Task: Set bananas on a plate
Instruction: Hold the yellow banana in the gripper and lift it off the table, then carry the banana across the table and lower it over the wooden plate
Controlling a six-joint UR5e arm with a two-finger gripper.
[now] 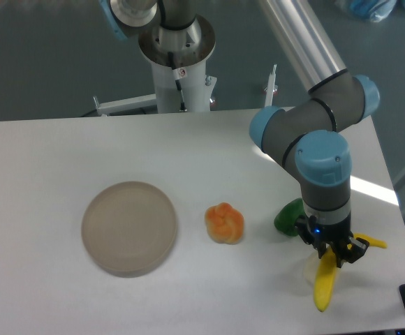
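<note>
The yellow banana point(325, 285) is held above the table's front right corner, its far end in my gripper point(335, 258). My gripper points down at a slant with its fingers closed around the banana's upper part. A second yellow tip point(376, 243) pokes out to the right of the gripper. The beige-tan round plate point(129, 227) sits flat on the left half of the table, far from the gripper, with nothing on it.
An orange bell-pepper-like object point(224, 222) sits between plate and gripper. A green object point(289, 216) lies just left of the gripper, partly hidden by the arm. A whitish object point(310, 271) peeks out beside the banana. The table's right edge is close.
</note>
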